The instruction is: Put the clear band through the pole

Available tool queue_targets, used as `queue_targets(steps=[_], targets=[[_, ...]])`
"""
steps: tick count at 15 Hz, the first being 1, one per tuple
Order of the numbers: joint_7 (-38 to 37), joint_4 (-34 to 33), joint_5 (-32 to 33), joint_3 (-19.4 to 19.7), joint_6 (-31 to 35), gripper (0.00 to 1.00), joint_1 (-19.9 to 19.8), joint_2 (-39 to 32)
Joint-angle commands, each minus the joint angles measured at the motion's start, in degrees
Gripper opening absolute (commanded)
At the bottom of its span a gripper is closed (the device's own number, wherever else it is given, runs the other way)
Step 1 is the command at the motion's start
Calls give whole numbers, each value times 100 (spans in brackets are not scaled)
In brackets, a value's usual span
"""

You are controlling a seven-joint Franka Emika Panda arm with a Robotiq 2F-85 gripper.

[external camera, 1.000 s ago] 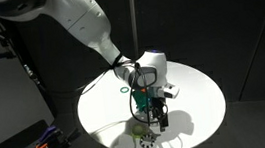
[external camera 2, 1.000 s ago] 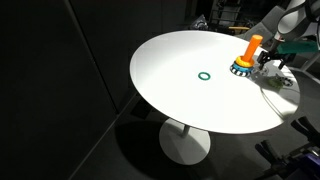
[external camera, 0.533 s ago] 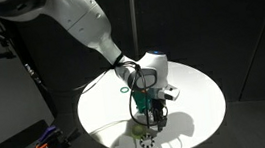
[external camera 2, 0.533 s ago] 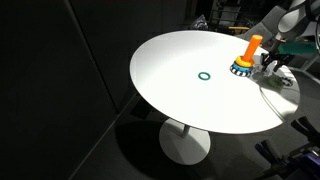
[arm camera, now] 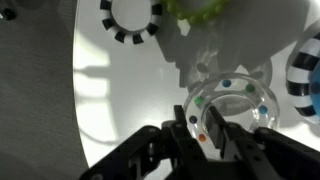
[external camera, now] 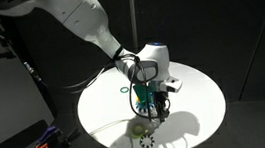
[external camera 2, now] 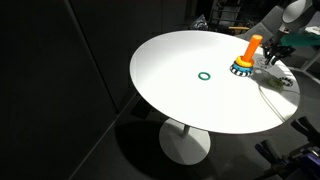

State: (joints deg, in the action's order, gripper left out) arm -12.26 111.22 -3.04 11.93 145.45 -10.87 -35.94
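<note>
Two spare rings, a black-and-white dotted ring [arm camera: 122,33] and a yellow-green ring [arm camera: 195,8], lie on the tabletop [arm camera: 110,90] beyond the claw [arm camera: 203,128], clenched on the clear band [arm camera: 245,88] beside the pole [external camera 2: 252,45].

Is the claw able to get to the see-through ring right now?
Probably yes. In the wrist view the claw straddles the near rim of the clear ring. Whether it is pinching the rim is hard to tell.

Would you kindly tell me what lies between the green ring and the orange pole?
Nothing: in an exterior view, the stretch of white table between the green ring and the orange pole is bare.
</note>
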Motion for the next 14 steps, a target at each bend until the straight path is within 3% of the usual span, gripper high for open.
queue_targets(steps=[1,14], targets=[[59,116,-113,-28,-136,9,-23,525],[-33,-121,-4,-114,-841,9,234,1514]])
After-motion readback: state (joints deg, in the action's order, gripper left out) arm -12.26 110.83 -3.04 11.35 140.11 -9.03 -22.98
